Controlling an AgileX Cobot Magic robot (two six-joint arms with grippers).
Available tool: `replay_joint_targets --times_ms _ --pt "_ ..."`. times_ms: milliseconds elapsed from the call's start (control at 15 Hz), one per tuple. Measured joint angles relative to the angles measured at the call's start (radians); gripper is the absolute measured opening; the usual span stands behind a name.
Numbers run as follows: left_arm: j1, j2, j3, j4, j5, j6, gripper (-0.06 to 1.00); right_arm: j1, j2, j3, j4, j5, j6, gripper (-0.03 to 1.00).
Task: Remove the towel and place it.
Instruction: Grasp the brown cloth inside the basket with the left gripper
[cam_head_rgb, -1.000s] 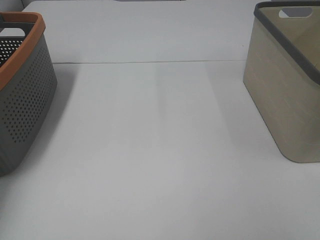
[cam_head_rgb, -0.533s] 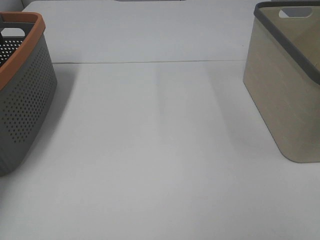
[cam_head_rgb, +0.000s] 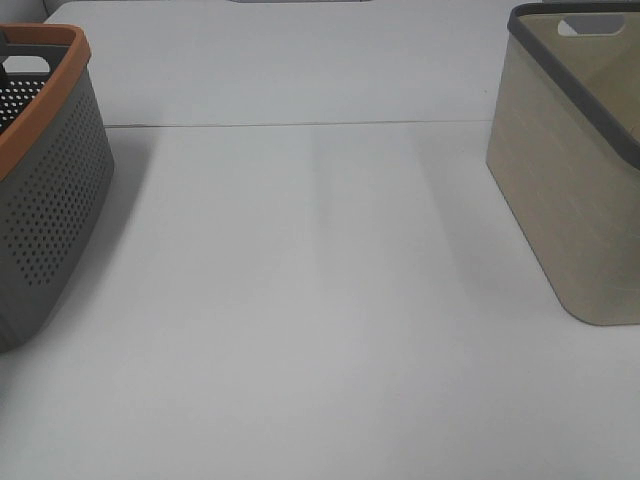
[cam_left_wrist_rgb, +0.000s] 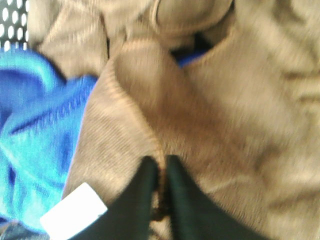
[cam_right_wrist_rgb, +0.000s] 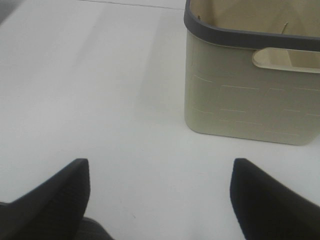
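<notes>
Left hand (cam_left_wrist_rgb: 160, 164) tight on towel (cam_left_wrist_rgb: 225, 125)

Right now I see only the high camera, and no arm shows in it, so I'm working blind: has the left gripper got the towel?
Observer: Yes. The left gripper is shut on a fold of the towel.
Operator: Is anything else in there with it?
Observer: A blue cloth lies against the towel, outside the grip.
Operator: And the right gripper?
Observer: The right gripper is open above the table, holding nothing, facing the beige basket.
</notes>
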Motion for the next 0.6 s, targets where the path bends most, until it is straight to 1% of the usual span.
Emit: replay_joint_targets --times_ms 67,267,467,600 --pt "0.000 0.000 0.000 0.002 0.004 0.013 0.00 0.000 0.000 0.000 0.000 0.000 0.000 0.74" --pt "0.000 -0.002 -0.009 0.003 0.009 0.021 0.00 0.000 0.000 0.000 0.000 0.000 0.000 0.74" --pt "0.000 -0.068 -0.050 0.000 0.011 0.025 0.00 0.000 0.000 0.000 0.000 0.000 0.000 0.74" --pt "0.000 -0.134 -0.078 -0.020 0.012 0.038 0.00 0.000 0.000 0.000 0.001 0.000 0.000 0.74"
